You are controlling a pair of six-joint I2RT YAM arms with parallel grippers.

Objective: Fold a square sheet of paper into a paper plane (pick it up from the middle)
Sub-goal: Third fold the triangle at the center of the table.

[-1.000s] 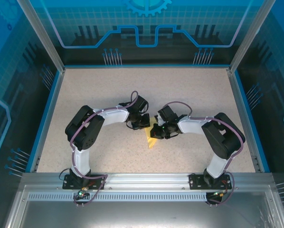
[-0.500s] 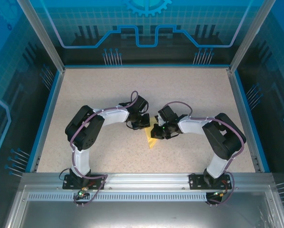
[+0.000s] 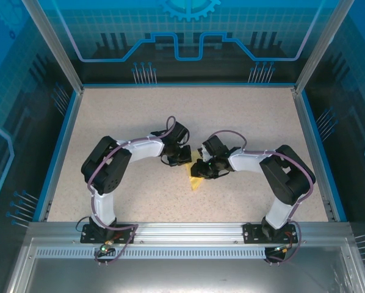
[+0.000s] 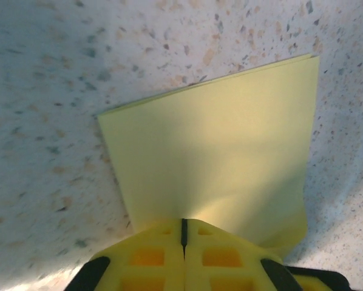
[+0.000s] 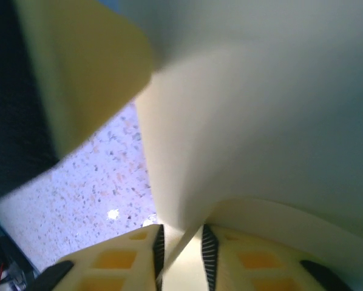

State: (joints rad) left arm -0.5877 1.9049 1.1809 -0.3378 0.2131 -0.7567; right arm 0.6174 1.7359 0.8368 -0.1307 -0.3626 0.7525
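Over the yellow paper (image 4: 212, 139), left gripper (image 4: 183, 229) is closed; right gripper (image 5: 180, 242) straddles it, jaws parted

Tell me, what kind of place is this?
Probably a robot lab test cell: a speckled table walled by an aluminium frame, blue panels printed with a gear, and the left arm and right arm bolted at its near edge.

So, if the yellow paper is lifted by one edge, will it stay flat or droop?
Probably it droops: the yellow paper curls at one corner beside the left gripper, which is shut above it. Folded layers show along the far edge, so it may be somewhat stiffer there. It looks thin and light, so one pinch likely carries it.
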